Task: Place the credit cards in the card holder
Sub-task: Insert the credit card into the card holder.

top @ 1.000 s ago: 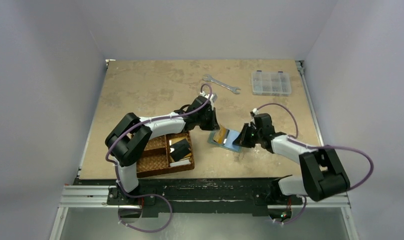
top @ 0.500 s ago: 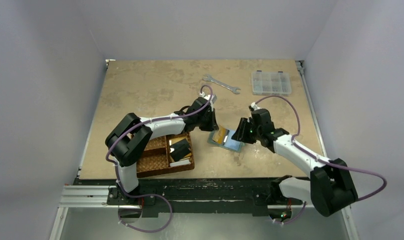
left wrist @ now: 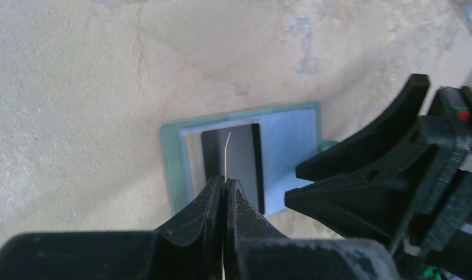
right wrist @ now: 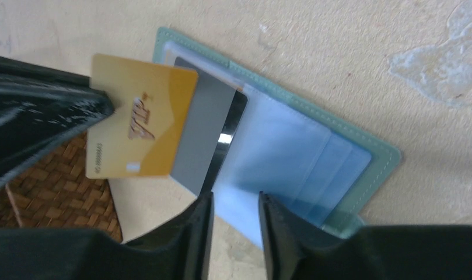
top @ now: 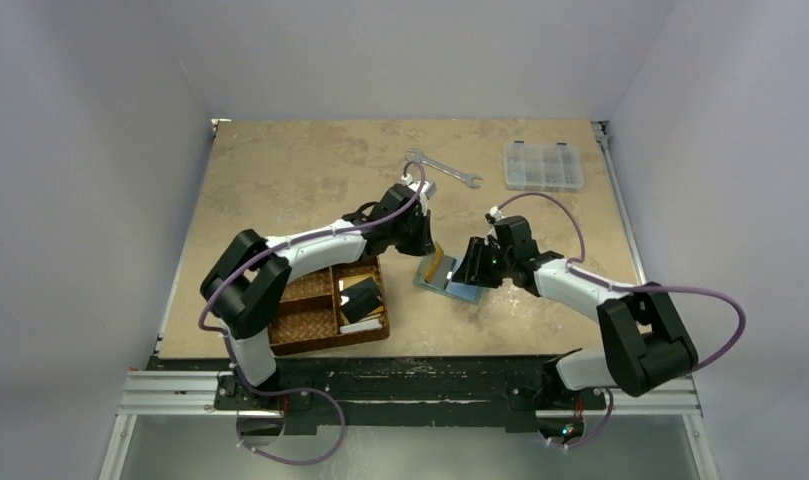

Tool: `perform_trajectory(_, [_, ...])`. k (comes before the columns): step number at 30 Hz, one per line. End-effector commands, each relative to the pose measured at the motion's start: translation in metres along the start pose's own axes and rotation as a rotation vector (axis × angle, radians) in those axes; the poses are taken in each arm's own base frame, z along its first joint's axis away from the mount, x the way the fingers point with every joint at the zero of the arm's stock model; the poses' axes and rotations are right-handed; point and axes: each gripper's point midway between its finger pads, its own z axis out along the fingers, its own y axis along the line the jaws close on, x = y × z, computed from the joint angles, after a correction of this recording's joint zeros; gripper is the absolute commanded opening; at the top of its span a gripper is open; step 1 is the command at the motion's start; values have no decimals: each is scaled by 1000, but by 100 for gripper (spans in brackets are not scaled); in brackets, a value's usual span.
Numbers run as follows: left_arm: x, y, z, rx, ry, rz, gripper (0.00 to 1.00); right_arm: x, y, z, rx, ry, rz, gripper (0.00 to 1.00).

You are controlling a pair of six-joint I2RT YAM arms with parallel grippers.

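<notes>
The card holder (top: 462,287) lies open on the table, green rim and blue-grey pockets (right wrist: 315,154) up. A grey card over a black one (right wrist: 203,137) sticks out of its left pocket. My left gripper (top: 426,250) is shut on the orange-yellow credit card (right wrist: 141,125) and holds it upright above that pocket; in the left wrist view the card shows edge-on as a thin pale line (left wrist: 227,153) beyond the closed tips (left wrist: 226,182). My right gripper (right wrist: 236,217) is open, its fingers astride the holder's near edge.
A brown woven basket (top: 310,322) with a black card and white cards (top: 361,300) stands left of the holder. A wrench (top: 442,168) and a clear compartment box (top: 543,165) lie at the back.
My right gripper has shifted slightly left over the holder's right part. My left gripper has shifted slightly back with the orange-yellow card, which now stands steeper over the left pocket.
</notes>
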Motion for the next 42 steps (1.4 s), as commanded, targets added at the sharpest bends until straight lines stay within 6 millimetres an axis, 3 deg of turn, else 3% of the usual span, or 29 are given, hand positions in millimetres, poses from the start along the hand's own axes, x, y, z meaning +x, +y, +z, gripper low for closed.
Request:
perform_trajectory(1, [-44,-46,-51,158,-96,72,0,-14,12,-18,-26,-71,-35,48])
perform_trajectory(4, [-55,-56,-75,184,-148,73,0,-18,23,-24,-59,-72,-44,52])
perform_trajectory(9, [-63,-57,-101,173,-196,80,0,-20,43,-15,-162,-47,7,52])
perform_trajectory(15, [-66,-61,-122,187,-233,83,0,-21,44,0,-187,-39,48,52])
perform_trajectory(29, [-76,-74,-145,240,-288,67,0,-24,45,18,-198,-23,79,50])
perform_trajectory(38, [-82,-76,-161,239,-317,63,0,-35,94,13,-375,-42,34,51])
perform_trajectory(42, [-81,-75,-159,238,-312,58,0,-33,98,14,-403,-23,23,52])
